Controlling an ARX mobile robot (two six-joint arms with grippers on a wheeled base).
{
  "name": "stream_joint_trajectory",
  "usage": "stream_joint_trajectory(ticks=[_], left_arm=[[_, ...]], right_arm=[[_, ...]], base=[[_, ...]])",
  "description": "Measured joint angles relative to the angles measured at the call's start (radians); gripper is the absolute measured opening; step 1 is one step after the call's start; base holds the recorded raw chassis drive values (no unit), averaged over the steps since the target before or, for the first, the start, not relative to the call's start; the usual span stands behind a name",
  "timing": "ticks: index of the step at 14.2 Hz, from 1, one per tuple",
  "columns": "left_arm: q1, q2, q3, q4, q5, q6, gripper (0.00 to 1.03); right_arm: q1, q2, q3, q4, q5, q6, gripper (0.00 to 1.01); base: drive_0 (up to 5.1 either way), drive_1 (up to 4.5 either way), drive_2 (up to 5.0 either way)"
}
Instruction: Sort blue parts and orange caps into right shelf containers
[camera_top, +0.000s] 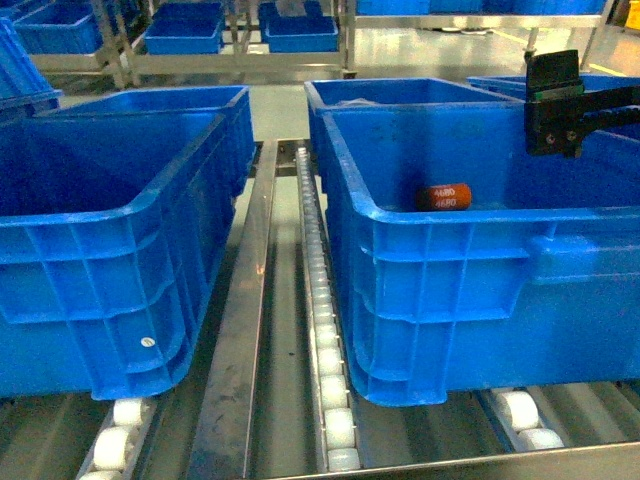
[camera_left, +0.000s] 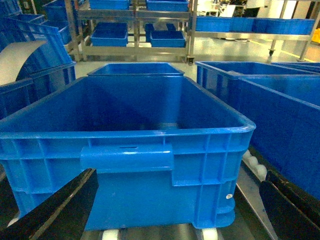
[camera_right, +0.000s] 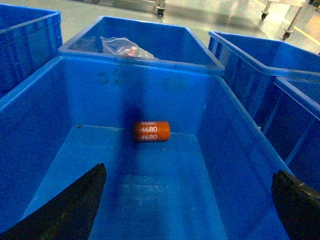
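I'm hovering my right gripper (camera_right: 187, 202), jaws apart and empty, over the right crate (camera_right: 210, 65) where an orange battery cell (camera_right: 151, 131) is lying mid-frame, so I'm judging this drop done and fetching another next.

the right gripper (camera_right: 187, 200) is hovering with its jaws spread wide; the left gripper (camera_left: 175, 210) is likewise gaping.

A clear plastic bag (camera_right: 122, 47) lies crumpled, something red showing inside it. Behind stand further steel racks (camera_left: 135, 30) on a glossy grey floor (camera_top: 420, 55).
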Motion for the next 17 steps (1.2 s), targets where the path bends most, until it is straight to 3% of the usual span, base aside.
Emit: stream_joint_trajectory(ticks=[5,6,7,9,13,17], left_arm=[[0.0,0.0,0.0,0.0,0.0,0.0,0.98],[0.0,0.0,0.0,0.0,0.0,0.0,0.98],[0.0,0.0,0.0,0.0,0.0,0.0,0.98],[0.0,0.0,0.0,0.0,0.0,0.0,0.98],[0.0,0.0,0.0,0.0,0.0,0.0,0.98],[0.0,0.0,0.0,0.0,0.0,0.0,0.98]], right_arm=[[0.0,0.0,0.0,0.003,-0.002,0.005,0.98],[0.0,0.0,0.0,0.015,-0.013,0.037,0.98],[0.0,-0.001,-0.001,0.032,-0.02,0.098,0.98],[0.0,-0.011,-0.024,0.047,-0.02,0.142,0.98],[0.0,-0.099,-0.086,0.06,-0.02,0.147,0.98],[0.008,-0.312,-0.228,0.045,-0.046,0.142,0.98]], base=[[0.0,0.0,0.0],[0.0,0.0,0.0],[0.0,0.0,0.0],[0.0,0.0,0.0],[0.0,0.0,0.0],[0.0,0.0,0.0]])
